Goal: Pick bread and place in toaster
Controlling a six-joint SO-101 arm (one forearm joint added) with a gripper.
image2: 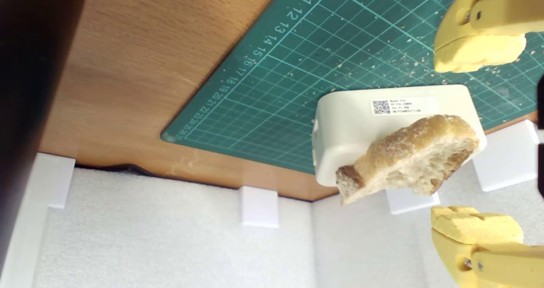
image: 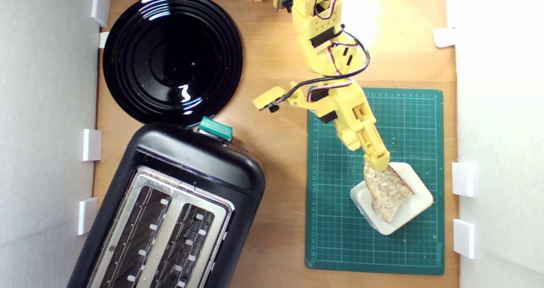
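- The pincer [image2: 478, 148] stands open, its two yellow fingers [image2: 480, 50] wide apart with the bread [image2: 410, 162] in the gap between them; in the wrist view neither finger touches the slice.
- The step in hand, I judge, is the reach for the pick: the pincer is lined up on the bread but has not closed.
- The bread lies propped on the cream-white block [image: 406, 213], which sits on the green mat [image: 335, 220] at about 4 o'clock in the exterior view.
- In the exterior view its long axis runs from about 11 o'clock to 5 o'clock, with the end at 11 o'clock under the pincer tip [image: 377, 159]. The curved crust faces about 8 o'clock, the cut edge about 4 o'clock.
- Next, the pincer needs to close across the thin slice and lift it clear of the block.
- The toaster [image: 191, 165] stands well apart, at about 8 o'clock on the wooden surface [image: 276, 220], slots open and running diagonally, so the slice should be turned on edge to match them.
- The black plate [image: 172, 56] lies beyond, at about 11 o'clock.
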